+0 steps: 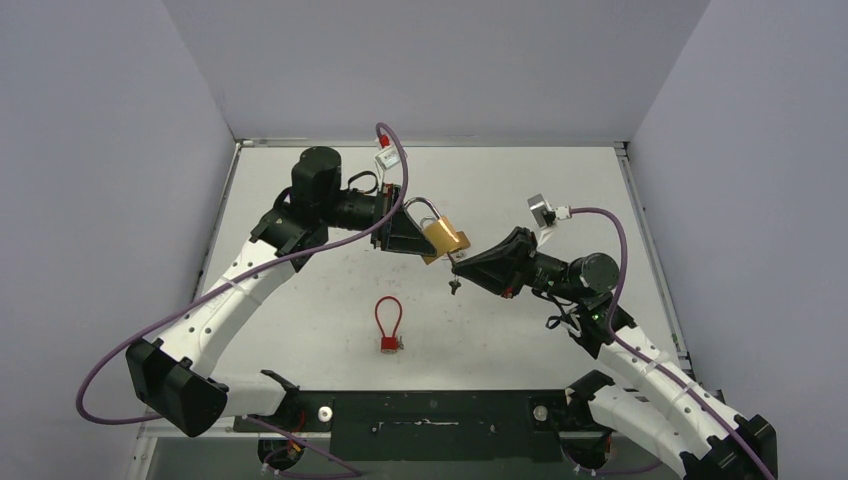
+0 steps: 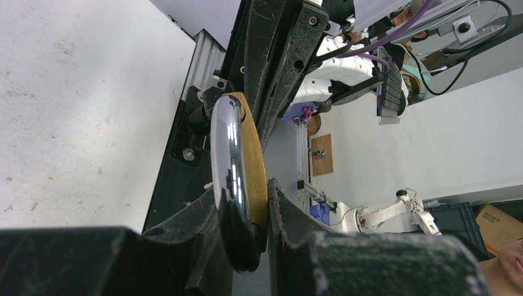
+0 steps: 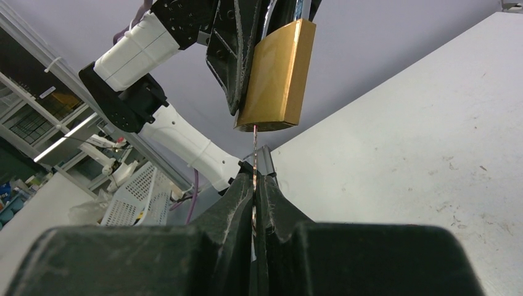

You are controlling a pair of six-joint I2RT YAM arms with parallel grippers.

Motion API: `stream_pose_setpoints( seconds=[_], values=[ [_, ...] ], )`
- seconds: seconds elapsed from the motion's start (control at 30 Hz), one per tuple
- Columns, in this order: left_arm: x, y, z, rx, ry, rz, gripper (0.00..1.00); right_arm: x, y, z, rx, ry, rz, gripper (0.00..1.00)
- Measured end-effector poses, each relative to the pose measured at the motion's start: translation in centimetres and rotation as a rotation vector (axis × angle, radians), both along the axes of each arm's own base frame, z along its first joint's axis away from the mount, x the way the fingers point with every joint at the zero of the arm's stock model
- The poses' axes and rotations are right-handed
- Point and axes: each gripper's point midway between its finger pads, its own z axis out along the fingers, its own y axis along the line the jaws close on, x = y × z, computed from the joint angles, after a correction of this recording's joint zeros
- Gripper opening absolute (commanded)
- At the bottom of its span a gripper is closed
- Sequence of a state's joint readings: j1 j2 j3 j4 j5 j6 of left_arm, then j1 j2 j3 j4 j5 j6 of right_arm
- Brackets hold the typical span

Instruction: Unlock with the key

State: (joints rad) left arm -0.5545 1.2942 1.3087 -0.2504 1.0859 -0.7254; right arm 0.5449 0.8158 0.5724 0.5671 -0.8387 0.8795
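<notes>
Count: we see two grippers, two brass padlocks, several keys, one red loop lock.
Red loop lock: lies flat on the table, nearest our bases, well apart from both grippers.
Key: thin blade seen edge-on, tip at the padlock's underside, pinched tight in our right gripper.
Padlock: brass body and silver shackle, held in the air over mid-table, with our left gripper clamped on its flat faces.
In the way: the left fingers cover part of the padlock's body.

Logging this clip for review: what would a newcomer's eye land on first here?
A brass padlock gripped by the left hand above the table. From the right hand, a thin key reaches its underside. A red looped lock lies nearer the bases.
</notes>
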Motion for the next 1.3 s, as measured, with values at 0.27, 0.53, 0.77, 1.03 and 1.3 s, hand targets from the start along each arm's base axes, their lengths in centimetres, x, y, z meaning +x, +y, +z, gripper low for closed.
stream_pose_setpoints(
  seconds=[0.27,0.53,0.77,1.03,1.3],
  values=[
    [0.32,-0.13,-0.03,-0.007,-0.006,0.013,0.0,0.04,0.08,-0.1,-0.002,0.003,0.002,0.0],
    [0.55,-0.24,0.35,-0.019,-0.011,0.023,0.0,0.09,0.15,-0.22,-0.006,0.005,-0.002,0.0],
    [0.57,-0.25,-0.06,-0.019,-0.009,0.021,0.0,0.24,0.13,-0.2,-0.004,0.007,-0.01,0.0],
    [0.54,-0.1,-0.43,-0.02,-0.006,0.016,0.0,0.28,0.21,-0.28,-0.008,0.013,-0.006,0.0],
    [0.64,-0.09,-0.14,-0.03,-0.006,0.019,0.0,0.4,0.29,-0.22,-0.009,0.016,-0.006,0.0]
  ],
)
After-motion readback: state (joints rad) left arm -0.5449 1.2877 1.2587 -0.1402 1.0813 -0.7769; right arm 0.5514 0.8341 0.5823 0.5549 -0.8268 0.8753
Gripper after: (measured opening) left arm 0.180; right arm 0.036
